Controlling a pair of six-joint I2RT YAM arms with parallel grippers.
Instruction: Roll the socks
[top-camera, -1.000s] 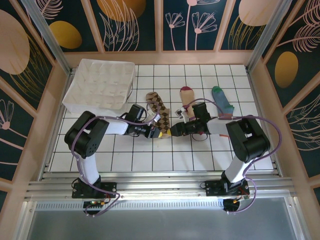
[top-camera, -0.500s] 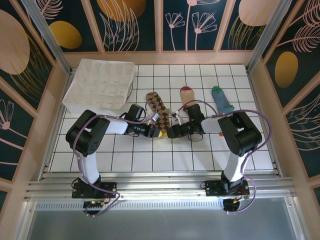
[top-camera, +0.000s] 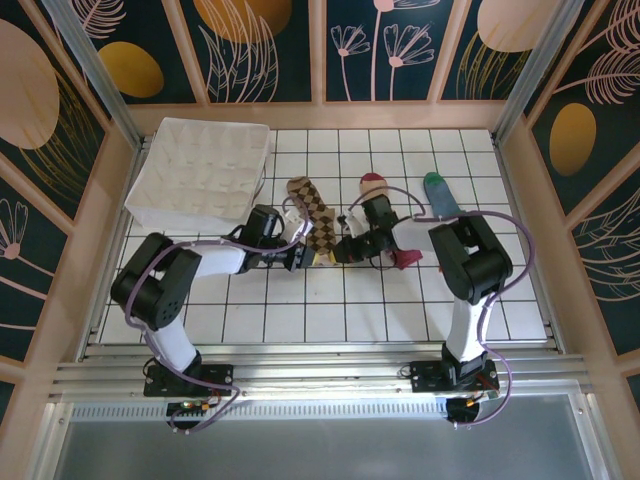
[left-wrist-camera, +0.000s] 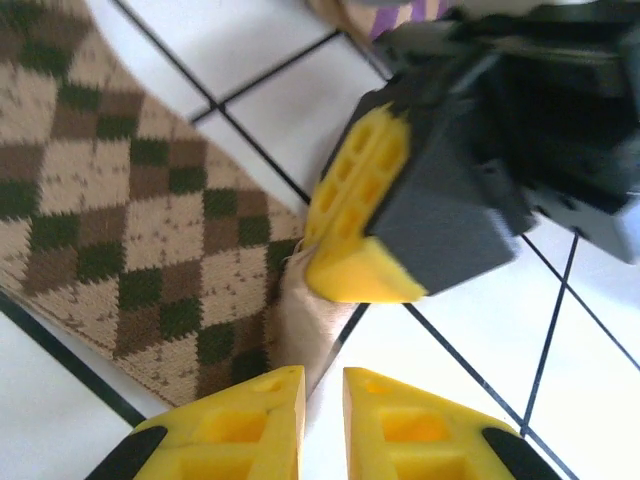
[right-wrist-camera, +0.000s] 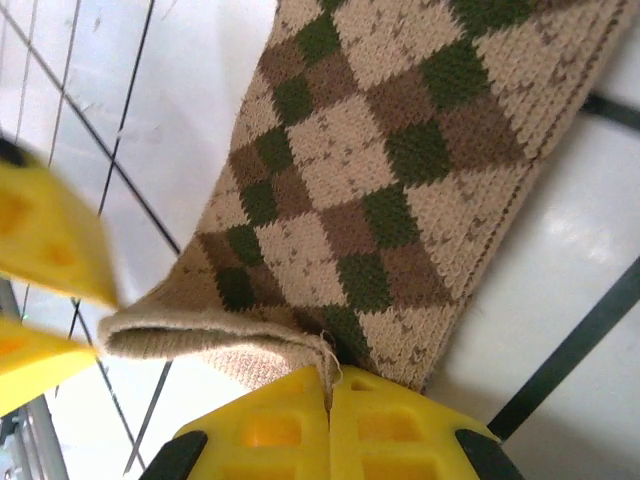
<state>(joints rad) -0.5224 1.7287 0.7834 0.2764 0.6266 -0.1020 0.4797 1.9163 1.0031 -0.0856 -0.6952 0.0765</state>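
Fingers (right-wrist-camera: 270, 435) of the right gripper (right-wrist-camera: 328, 400) are pressed together. A thin edge of the folded cuff of the tan-and-brown argyle knitted sock (right-wrist-camera: 400, 170) appears caught in the seam between them. The left gripper (left-wrist-camera: 322, 400) has its yellow fingers (left-wrist-camera: 240, 430) slightly apart, with bare tile showing through the gap, so it seems to hold nothing. The argyle sock lies flat on the white tiled counter (top-camera: 270, 320) near its middle, cuff end nearest the two grippers. The beige sock with a red toe (top-camera: 372, 183) and the blue-grey sock with a green toe (top-camera: 434, 186) lie to its right, partly under the right arm.

The pinch takes very little fabric, so the hem could slip free once the roll starts. With nothing pinning the sock, it may slide across the counter instead of curling. The two grippers sit almost touching, so a small turn could knock them together. The right arm could also drag the beige sock beneath it.
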